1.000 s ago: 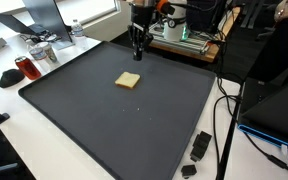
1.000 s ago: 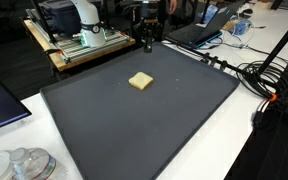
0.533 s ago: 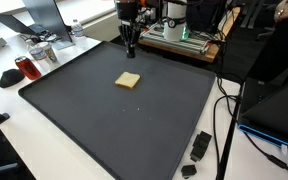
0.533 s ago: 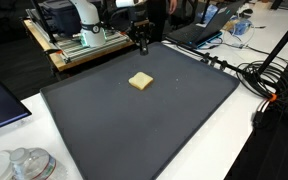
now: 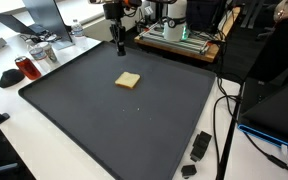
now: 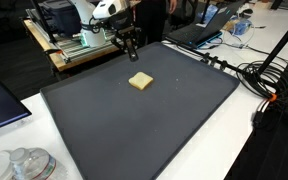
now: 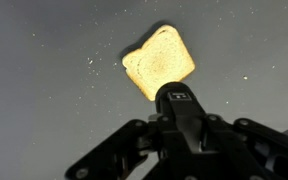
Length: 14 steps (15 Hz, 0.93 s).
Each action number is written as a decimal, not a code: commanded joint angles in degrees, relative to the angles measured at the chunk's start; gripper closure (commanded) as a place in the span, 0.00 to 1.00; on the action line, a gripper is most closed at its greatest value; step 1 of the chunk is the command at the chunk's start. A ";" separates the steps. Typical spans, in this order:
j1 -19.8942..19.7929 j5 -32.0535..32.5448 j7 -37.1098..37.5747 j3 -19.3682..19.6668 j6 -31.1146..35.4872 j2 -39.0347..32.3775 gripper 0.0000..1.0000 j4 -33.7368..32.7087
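A pale square slice of bread [image 5: 128,80] lies flat on a big dark mat [image 5: 104,130], towards its far side; it also shows in the other exterior view [image 6: 140,81] and in the wrist view [image 7: 159,62]. My gripper [image 5: 118,47] [image 6: 130,55] hangs above the mat near its far edge, a little beyond the bread and above it, not touching it. In an exterior view it stands just behind the bread. In the wrist view the fingers [image 7: 178,97] are closed on a small black object, and the bread lies just past their tips.
A dark red can [image 5: 24,68] and a plastic bottle [image 5: 42,52] stand off the mat's corner. Small black devices [image 5: 199,145] and cables [image 6: 269,80] lie along one side. A wooden platform with equipment [image 5: 184,40] stands behind the mat. Plastic bottles and cups sit near a mat corner.
My gripper has moved sideways along the mat's far edge, staying shut. The bread has not moved.
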<state>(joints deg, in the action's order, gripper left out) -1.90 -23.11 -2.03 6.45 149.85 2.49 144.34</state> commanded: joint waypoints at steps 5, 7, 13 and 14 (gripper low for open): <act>-3.25 -4.27 -4.75 1.13 -3.91 -2.64 0.79 -3.15; -3.25 -4.34 -4.74 1.02 -3.98 -3.04 0.79 -3.55; -5.12 -10.29 -11.49 2.09 -14.17 -5.32 0.95 -9.09; -5.69 -11.28 -12.84 2.26 -16.06 -6.56 0.95 -10.68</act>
<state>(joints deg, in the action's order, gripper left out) -5.76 -30.69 -10.14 8.34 139.52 -1.14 138.32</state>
